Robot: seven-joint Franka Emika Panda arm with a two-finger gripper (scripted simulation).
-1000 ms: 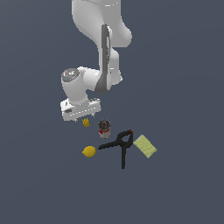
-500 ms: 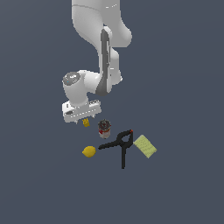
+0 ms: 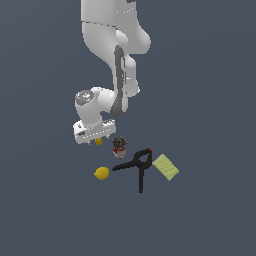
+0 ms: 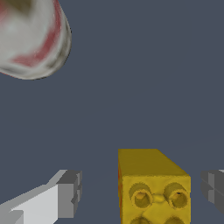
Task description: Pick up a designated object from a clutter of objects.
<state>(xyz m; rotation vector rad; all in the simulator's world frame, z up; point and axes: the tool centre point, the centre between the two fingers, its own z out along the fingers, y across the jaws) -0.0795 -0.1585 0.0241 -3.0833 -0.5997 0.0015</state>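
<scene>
A white Franka robot arm (image 3: 117,60) reaches down over a plain dark grey-blue surface (image 3: 210,100), its gripper (image 3: 95,140) lowered just above a tiny mustard-yellow knobbed block (image 3: 99,142). In the wrist view the gripper (image 4: 142,192) is spread wide: one grey fingertip (image 4: 70,192) stands apart from one side of the block (image 4: 153,186) and the other fingertip sits apart from its opposite side, so the block lies between them, nearer the second one, and neither touches it. Round knobs show on the block's face. In the exterior view the block sits at the edge of a small cluster, under the gripper. Just beside it, toward the exterior view's right, stands a small red-and-white can (image 3: 119,146) with a dark top; the wrist view shows part of this can (image 4: 33,37), blurred and well apart from the block. Nearer the camera lies a smooth yellow lemon (image 3: 101,173). A black spring clamp (image 3: 137,166) lies between the lemon and a pale green flat pad (image 3: 166,167), its handles pointing toward the lemon and the camera.
</scene>
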